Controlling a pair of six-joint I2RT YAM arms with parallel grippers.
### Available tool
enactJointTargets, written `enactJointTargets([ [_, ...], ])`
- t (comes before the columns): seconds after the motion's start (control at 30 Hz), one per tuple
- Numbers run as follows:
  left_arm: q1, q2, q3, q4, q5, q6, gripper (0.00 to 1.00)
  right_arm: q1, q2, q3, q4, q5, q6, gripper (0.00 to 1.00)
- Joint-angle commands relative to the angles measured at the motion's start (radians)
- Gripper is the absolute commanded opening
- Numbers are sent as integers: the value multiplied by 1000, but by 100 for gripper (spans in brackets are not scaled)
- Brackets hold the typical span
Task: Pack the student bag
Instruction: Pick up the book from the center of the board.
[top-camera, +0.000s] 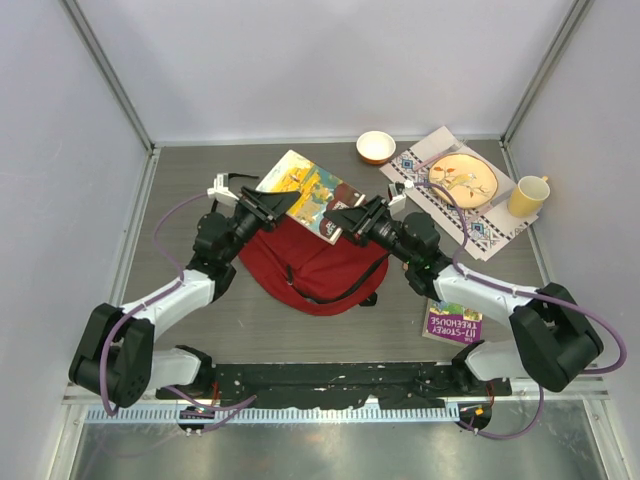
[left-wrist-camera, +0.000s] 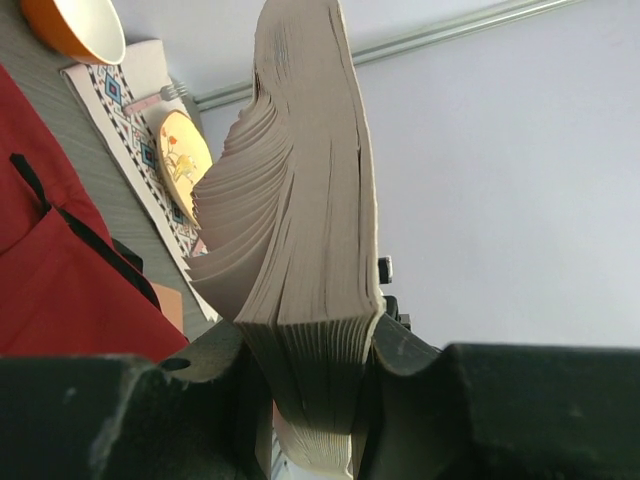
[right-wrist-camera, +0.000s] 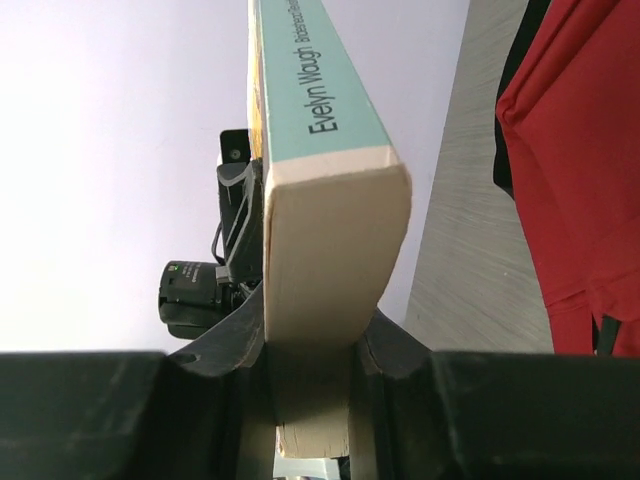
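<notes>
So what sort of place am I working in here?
Probably a robot test cell: plain pale panels on metal framing wall in a grey table, with staged props: the red student bag, a book, a plate on a placemat, a yellow cup.

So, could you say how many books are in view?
2. One paperback is held by the left pincer and right pincer near the red backpack; a purple book lies beside the right arm. Others may be hidden.

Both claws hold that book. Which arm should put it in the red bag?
Probably right: the right claw clamps the book near its stiff spine; the left claw pinches loose, fanning pages.
</notes>
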Motion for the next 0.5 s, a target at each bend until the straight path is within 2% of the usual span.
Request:
enactJointTargets([
  [0.0,-9,-3,3,150,18,-21,0,1,-28,2,119,30,-22,18],
  [0.03,-9,-1,3,148,21,-22,0,1,-34,0,116,33,-39,9],
  [0.1,-11,6,2,126,31,-21,5,-2,-57,9,67,39,-62,1],
  [0.13,-9,10,3,104,38,-12,24,-1,-68,12,46,50,-77,1],
  [0.2,-9,10,22,26,57,34,43,-1,-111,21,-52,74,-134,1],
  [0.23,-11,7,31,-15,72,53,59,-1,-131,31,-113,96,-160,1],
  [0.27,-11,0,40,-61,80,120,66,-1,-157,50,-251,153,-218,1],
  [0.33,-18,-27,89,-254,72,196,80,-4,-230,71,-391,238,-272,1],
  [0.37,-26,-38,135,-331,58,255,82,-10,-255,80,-504,339,-293,1],
  [0.4,-37,-58,162,-493,40,368,86,-16,-305,84,-560,378,-321,1],
  [0.43,-69,-66,193,-585,2,426,94,-27,-330,89,-612,414,-330,1],
  [0.47,-89,-72,222,-656,-80,473,97,-33,-355,89,-688,457,-336,1],
])
